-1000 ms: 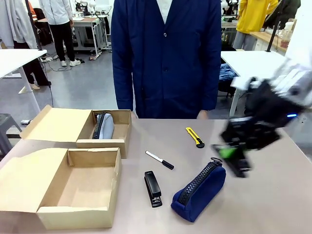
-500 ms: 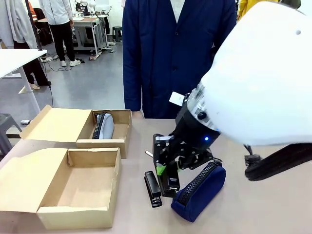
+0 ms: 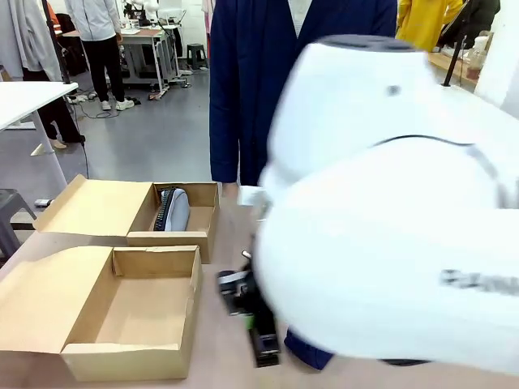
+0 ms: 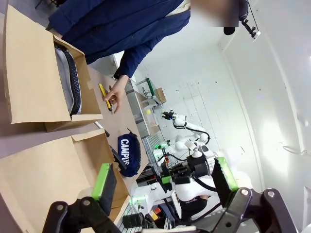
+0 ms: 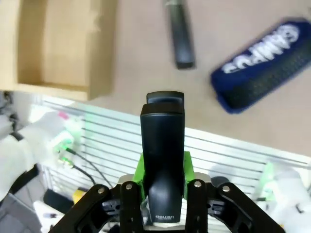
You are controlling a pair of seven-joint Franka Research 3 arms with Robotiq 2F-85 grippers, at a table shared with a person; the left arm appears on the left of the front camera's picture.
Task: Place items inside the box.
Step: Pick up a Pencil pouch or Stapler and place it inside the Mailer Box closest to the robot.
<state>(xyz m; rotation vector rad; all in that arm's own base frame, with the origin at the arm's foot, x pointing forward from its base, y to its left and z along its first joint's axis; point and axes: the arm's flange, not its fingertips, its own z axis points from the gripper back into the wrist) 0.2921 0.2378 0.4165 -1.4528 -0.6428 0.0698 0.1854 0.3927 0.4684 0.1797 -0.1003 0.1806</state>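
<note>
from the front, looked across the table (image 3: 220, 247) at the person (image 3: 243, 89), hard behind the right arm (image 3: 389, 227). from the left wrist, looked slantwise over the far box (image 4: 34, 77) and near box (image 4: 48, 174), as from the front. from the right wrist, looked straight down, sharing the pouch (image 5: 265, 63) with the left.

Table (image 3: 220, 243) with near cardboard box (image 3: 126, 362), far box (image 3: 166, 239), navy CAMPUS pouch (image 5: 262, 63), yellow utility knife (image 4: 103, 91), black stapler (image 5: 179, 40)

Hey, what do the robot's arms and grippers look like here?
The right arm is a bulky, rounded white shell with a thin dark seam and grey lettering. The left gripper and right gripper are black, with bolted linkage joints and bright green pads on the fingers.
</note>
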